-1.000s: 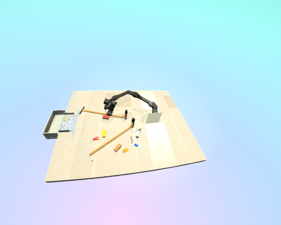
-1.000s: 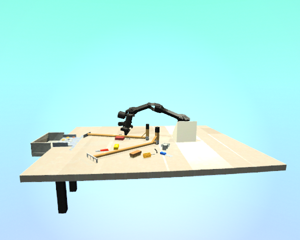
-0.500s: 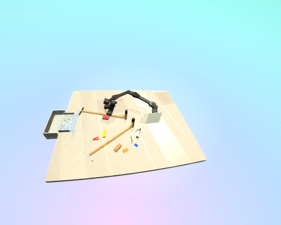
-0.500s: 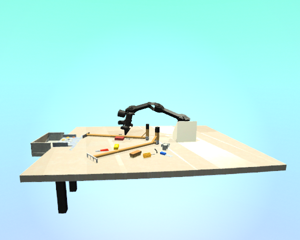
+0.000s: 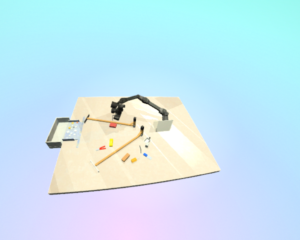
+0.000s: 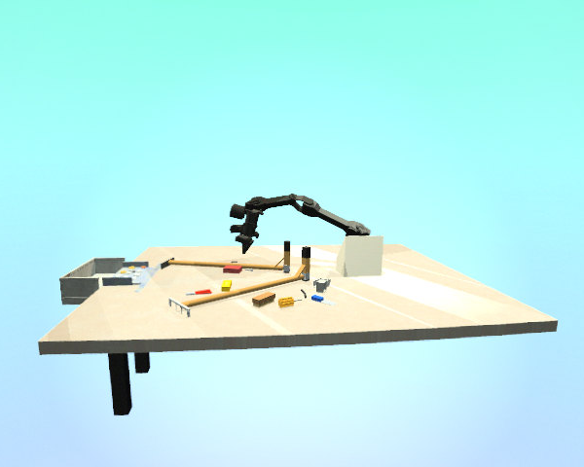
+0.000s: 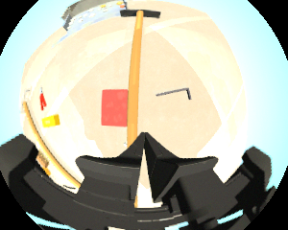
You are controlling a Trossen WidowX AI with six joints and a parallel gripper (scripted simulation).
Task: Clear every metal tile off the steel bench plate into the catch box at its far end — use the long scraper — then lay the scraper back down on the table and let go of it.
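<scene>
The long scraper (image 5: 101,120) (image 6: 201,263) (image 7: 134,72) lies on the table, with a wooden shaft, a dark blade toward the plate and an upright black-topped grip at the other end. My gripper (image 5: 116,118) (image 6: 244,251) (image 7: 144,135) is shut and empty, pointing down above the table near the scraper's shaft, apart from it. Several small white, yellow and orange tiles (image 5: 69,127) lie on the steel bench plate (image 5: 78,130), which has low side walls. The grey catch box (image 5: 53,145) (image 6: 80,291) adjoins the plate's far end.
A rake (image 5: 119,149) (image 6: 241,290) with an upright grip lies diagonally nearer the cameras. A red block (image 5: 113,125) (image 6: 232,269) (image 7: 114,107) is beside the scraper shaft. A hex key (image 7: 173,91) lies across from it. A yellow block (image 5: 111,142), red-handled pliers (image 5: 102,148) and a brown block (image 5: 125,157) lie about.
</scene>
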